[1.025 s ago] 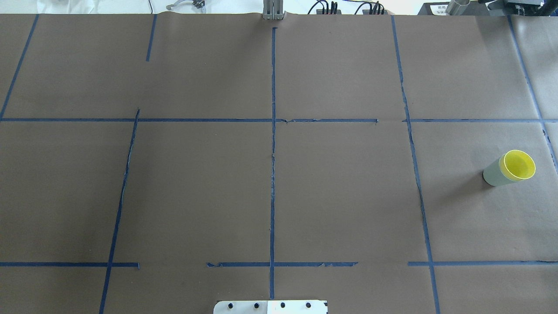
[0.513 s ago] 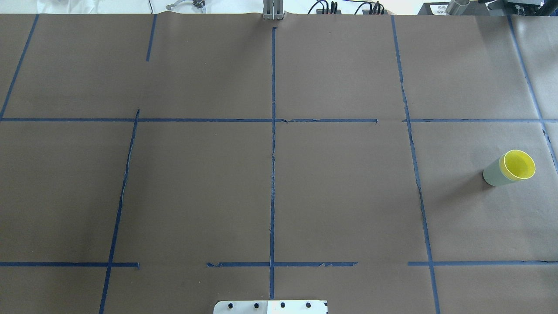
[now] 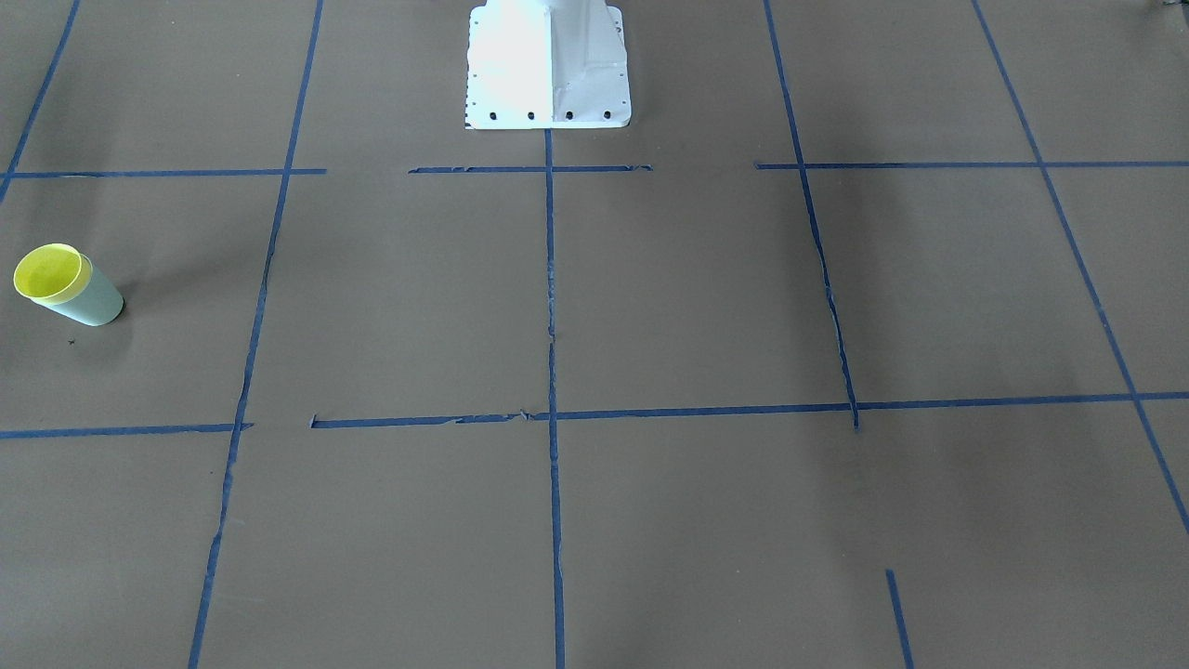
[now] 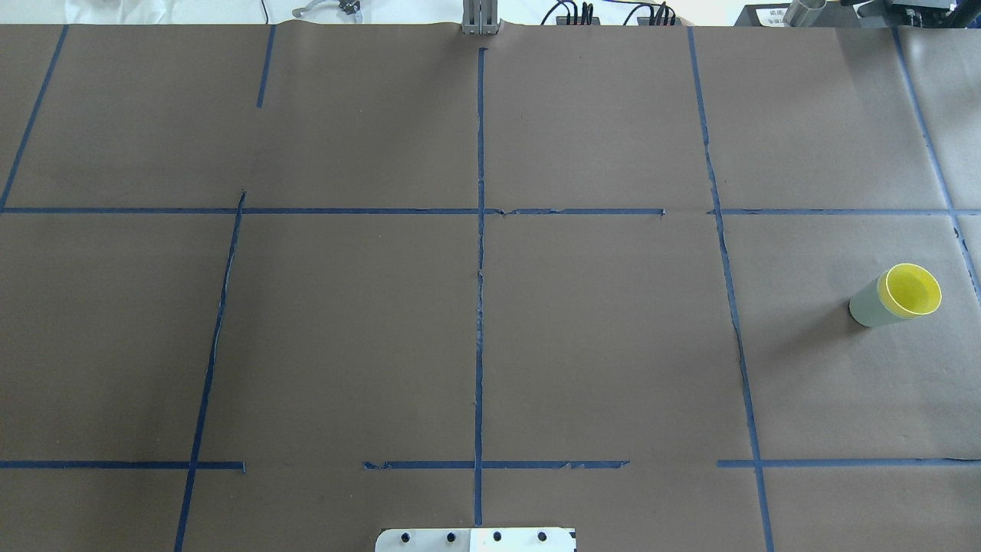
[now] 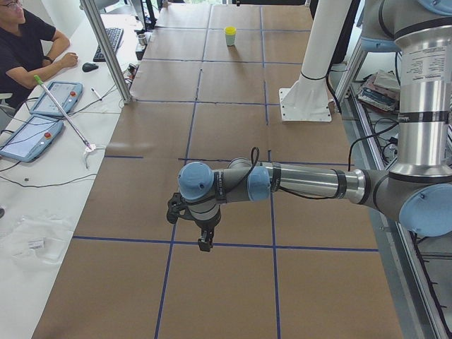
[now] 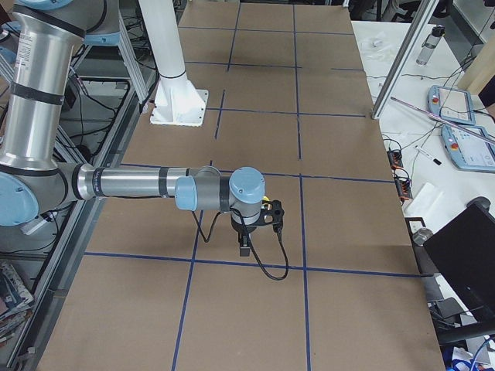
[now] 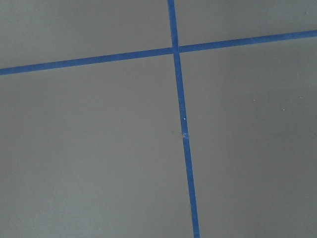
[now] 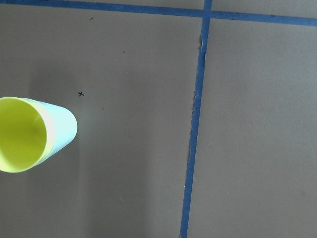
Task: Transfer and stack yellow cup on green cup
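Observation:
The yellow cup (image 4: 912,291) sits nested inside the green cup (image 4: 864,308), upright at the table's right side. The stack also shows at the left of the front-facing view, yellow cup (image 3: 46,271) in green cup (image 3: 96,303), and in the right wrist view (image 8: 20,134). My right gripper (image 6: 243,249) hangs over that end of the table, beside and above the stack and apart from it. My left gripper (image 5: 205,241) hangs over the far left end, away from the cups. Both grippers show only in the side views, so I cannot tell whether they are open or shut.
Brown paper with blue tape lines (image 4: 480,307) covers the table. The white robot base plate (image 3: 548,65) is at the robot's edge. An operator (image 5: 21,42), tablets and a metal post (image 5: 106,49) are beside the table's far edge.

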### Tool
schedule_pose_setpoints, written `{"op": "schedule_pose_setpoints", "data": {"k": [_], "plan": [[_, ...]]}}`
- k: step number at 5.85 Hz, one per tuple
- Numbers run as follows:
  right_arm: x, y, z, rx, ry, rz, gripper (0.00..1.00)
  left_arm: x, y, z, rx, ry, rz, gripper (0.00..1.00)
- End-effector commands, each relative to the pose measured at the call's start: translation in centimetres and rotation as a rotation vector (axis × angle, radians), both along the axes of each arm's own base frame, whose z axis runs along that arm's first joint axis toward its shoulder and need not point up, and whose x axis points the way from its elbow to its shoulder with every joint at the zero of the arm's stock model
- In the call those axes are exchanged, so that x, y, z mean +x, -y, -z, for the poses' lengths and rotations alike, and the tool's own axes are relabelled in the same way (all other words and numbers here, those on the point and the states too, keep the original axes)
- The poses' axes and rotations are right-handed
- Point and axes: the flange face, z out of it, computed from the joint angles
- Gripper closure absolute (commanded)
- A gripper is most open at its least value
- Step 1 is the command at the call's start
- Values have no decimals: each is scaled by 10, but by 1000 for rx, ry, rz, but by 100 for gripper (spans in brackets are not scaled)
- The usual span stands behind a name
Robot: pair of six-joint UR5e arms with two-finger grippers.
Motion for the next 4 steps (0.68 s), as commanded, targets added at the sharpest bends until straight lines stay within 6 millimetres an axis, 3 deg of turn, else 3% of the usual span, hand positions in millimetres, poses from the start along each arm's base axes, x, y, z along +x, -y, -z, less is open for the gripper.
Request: {"op": "schedule_pose_setpoints", "data": {"k": [1,4], "plan": [[0,-1,0,2,2,0,0,0,-2,-3,-4,8,0,0],[9,-7,-2,-4,8,-22,0,3,1,1,1,13,-7,0]]}}
